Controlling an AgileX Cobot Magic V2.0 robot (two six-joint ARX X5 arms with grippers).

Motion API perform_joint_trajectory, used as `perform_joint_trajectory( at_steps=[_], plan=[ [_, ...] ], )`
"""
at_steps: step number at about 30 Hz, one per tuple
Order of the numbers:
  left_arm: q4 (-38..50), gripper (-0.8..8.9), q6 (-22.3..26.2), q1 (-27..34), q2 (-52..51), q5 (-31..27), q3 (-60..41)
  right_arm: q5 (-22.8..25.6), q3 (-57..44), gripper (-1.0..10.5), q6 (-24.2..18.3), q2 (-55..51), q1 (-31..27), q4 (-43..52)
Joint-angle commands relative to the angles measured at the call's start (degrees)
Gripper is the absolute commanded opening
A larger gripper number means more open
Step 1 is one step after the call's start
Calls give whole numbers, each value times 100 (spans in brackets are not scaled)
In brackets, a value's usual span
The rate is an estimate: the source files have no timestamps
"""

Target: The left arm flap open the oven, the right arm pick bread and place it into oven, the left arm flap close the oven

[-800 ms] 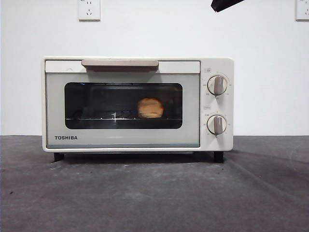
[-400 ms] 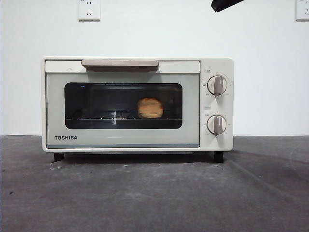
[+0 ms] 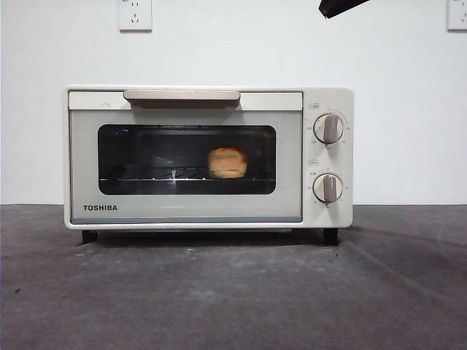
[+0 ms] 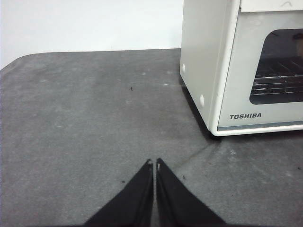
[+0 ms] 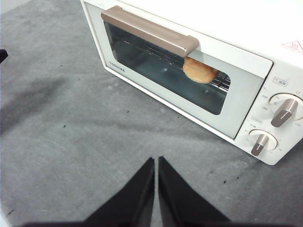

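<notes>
While the bread [image 3: 228, 162] sits behind the Toshiba oven's [image 3: 208, 157] closed door, my left pincer [image 4: 153, 163] and right pincer [image 5: 156, 161] hover pressed together above the counter [image 3: 233, 292].

A cream-white oven [image 3: 209, 157] is showing dark glass and a beige handle [image 3: 181, 95]; golden-orange bread [image 3: 227, 162] is glowing inside, above the speckled grey desk [image 3: 233, 292].

Front view: low, level, facing oven [image 3: 208, 157] door. Wrist views look down from either side; all share oven.
</notes>
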Motion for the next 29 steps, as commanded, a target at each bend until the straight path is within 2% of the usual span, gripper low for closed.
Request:
perform_joint_trajectory(
  at_steps=[1, 20, 25, 29],
  plan=[
    [28, 19, -33, 11, -13, -17, -118, 15, 42, 8, 61, 50, 55, 57],
    [28, 19, -33, 11, -13, -20, -118, 24, 42, 8, -24, 31, 55, 46],
    [28, 19, -33, 11, -13, -20, -118, 122, 28, 8, -66, -127, -378, 83],
    [28, 19, -33, 11, -13, -20, -118, -234, -168, 8, -114, -518, -999, 267]
  ],
)
